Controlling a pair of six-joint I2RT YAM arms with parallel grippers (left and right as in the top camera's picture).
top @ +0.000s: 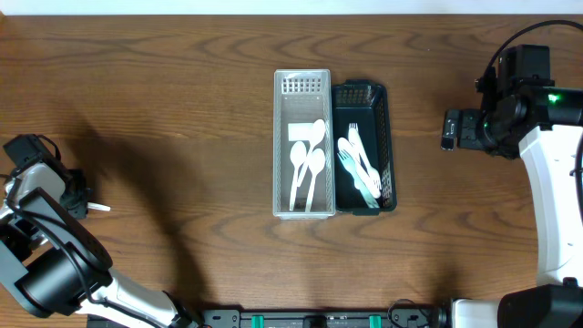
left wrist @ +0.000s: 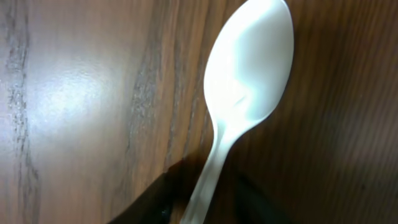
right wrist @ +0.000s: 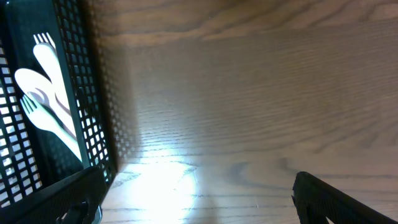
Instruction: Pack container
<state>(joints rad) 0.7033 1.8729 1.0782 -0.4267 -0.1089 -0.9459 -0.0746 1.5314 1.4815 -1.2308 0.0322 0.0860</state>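
Note:
A white plastic spoon [left wrist: 249, 81] lies on the wooden table, bowl pointing away from my left gripper [left wrist: 202, 211]. Its dark fingers [left wrist: 149, 202] close on either side of the handle. From overhead, that gripper [top: 86, 206] sits at the far left edge with the spoon's tip [top: 100, 208] poking out. A clear slotted container [top: 277, 146] at the table's middle holds three white spoons [top: 308, 164]. The black mesh container [top: 390, 146] beside it holds white forks [top: 358, 164]. My right gripper [top: 448, 129] hovers open to the right of the black container [right wrist: 93, 93], nothing between its fingers [right wrist: 329, 199].
Bare wood grain table lies between the left arm and the containers. The right arm's white body [top: 556, 200] stands along the right edge. A dark rail [top: 319, 319] runs along the front edge.

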